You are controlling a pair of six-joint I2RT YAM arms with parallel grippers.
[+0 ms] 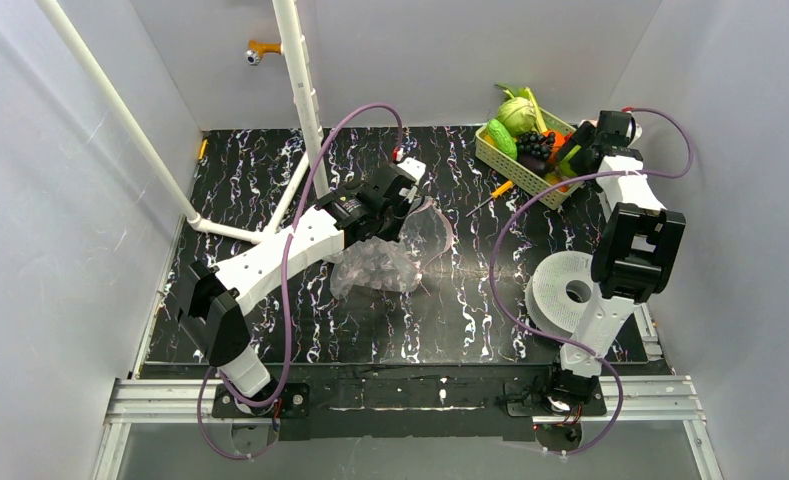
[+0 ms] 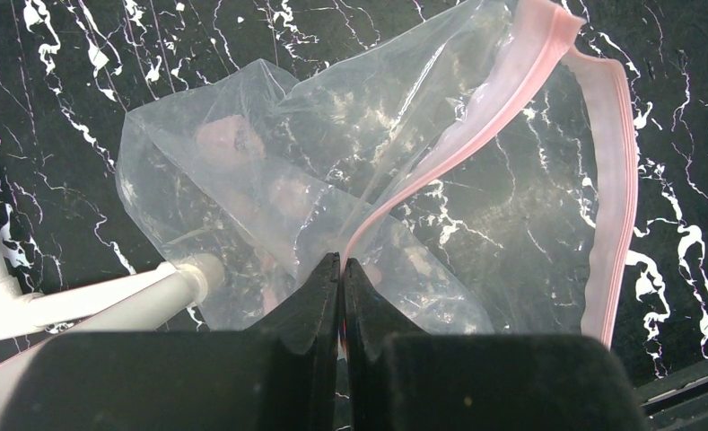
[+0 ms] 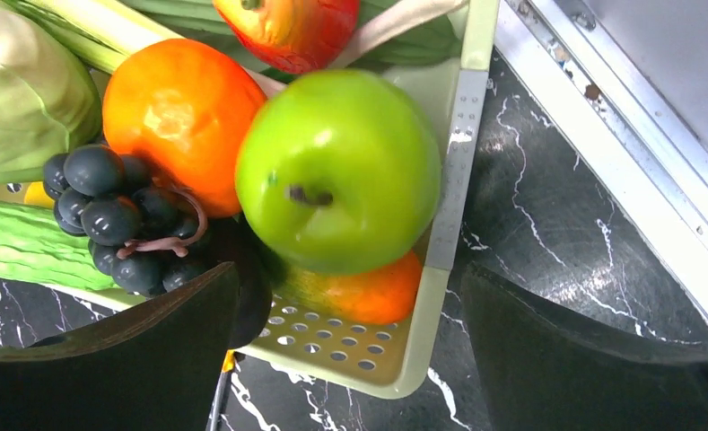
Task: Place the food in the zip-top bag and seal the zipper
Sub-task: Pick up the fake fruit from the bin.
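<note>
The zip-top bag is clear and crinkly and rests on the black marble table, its mouth gaping. My left gripper is shut on its pink zipper strip and lifts that edge; in the top view the left gripper sits above the bag. The food lies in a pale green basket: a green apple, an orange fruit and a dark grape bunch. My right gripper stands open over the basket's corner, holding nothing.
A cabbage head and a ridged green gourd share the basket. A white spool stands by the right arm. White pipes cross the back left. An orange-handled tool lies beside the basket.
</note>
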